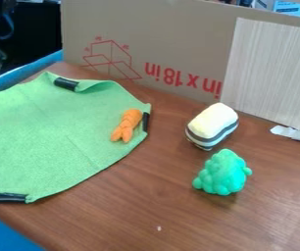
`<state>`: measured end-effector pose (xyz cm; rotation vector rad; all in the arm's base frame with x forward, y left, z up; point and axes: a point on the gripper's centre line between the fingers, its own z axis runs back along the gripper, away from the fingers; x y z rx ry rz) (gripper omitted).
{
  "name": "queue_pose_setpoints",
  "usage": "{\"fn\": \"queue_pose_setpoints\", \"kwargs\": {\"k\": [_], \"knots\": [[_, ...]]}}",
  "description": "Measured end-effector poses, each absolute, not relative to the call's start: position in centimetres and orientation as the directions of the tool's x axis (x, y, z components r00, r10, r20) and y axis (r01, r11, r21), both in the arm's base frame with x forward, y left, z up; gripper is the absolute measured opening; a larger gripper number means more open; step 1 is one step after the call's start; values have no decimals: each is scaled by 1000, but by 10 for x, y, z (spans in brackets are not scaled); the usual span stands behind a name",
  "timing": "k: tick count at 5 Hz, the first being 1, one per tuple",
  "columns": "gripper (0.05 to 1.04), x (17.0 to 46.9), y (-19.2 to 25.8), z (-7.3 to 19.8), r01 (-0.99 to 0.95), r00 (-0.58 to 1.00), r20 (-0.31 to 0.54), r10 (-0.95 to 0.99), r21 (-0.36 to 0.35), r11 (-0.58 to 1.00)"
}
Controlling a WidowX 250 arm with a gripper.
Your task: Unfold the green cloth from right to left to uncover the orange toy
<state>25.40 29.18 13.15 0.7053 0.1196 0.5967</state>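
Brown tabletop nearest camera, pale speck on it. Pincer: can't tell how far open, whether gripping anything, or its spacing to orange toy. Toy lies on green cloth, near right edge; elongated, ridged, forked lower end. Right of cloth: cream block with dark stripes, bumpy green toy near it. Cardboard panel behind.

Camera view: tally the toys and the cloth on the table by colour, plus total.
Green: 2 (cloth, bumpy toy)
Orange: 1 (forked toy, on the cloth)
Pale top with dark-striped sides: 1 (rounded block)
Total: 4
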Motion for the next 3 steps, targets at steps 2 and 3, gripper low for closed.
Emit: {"fn": "queue_pose_setpoints", "kwargs": {"k": [2, 3], "knots": [[1000, 286, 239, 139, -248, 960, 13, 281, 513, 822], [1000, 309, 193, 128, -78, 996, -12, 87, 317, 945]]}}
